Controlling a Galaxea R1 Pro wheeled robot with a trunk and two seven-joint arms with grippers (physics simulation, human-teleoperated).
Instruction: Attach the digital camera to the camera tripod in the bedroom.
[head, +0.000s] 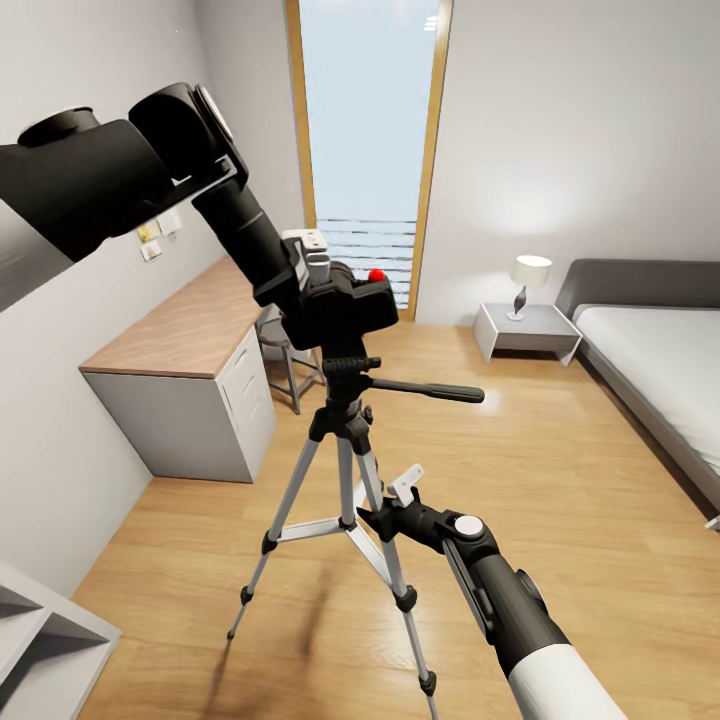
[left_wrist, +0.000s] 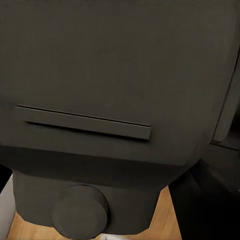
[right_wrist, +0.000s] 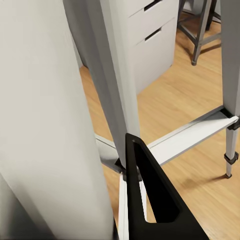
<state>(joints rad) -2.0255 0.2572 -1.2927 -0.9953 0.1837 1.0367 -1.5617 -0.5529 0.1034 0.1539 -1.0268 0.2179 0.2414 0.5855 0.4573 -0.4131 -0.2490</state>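
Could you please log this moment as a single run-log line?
left pincer: shut on digital camera | camera: atop camera tripod head | right pincer: at tripod leg, state unclear

My left arm (head: 100, 180) high, reaching forward and down from upper left, wrist angled down. Left gripper (head: 318, 268) closed on digital camera (head: 345, 300), black fingers (head: 316, 250) clamped at its left side. My right arm (head: 520, 610) low, coming up from lower right, white forearm, black wrist. Right gripper (head: 392, 508) at tripod leg (head: 372, 490), pale wrist-camera mount sticking up beside it; can't tell if jaws closed. Right wrist view: black fingertip (right_wrist: 150, 200) against silver leg.
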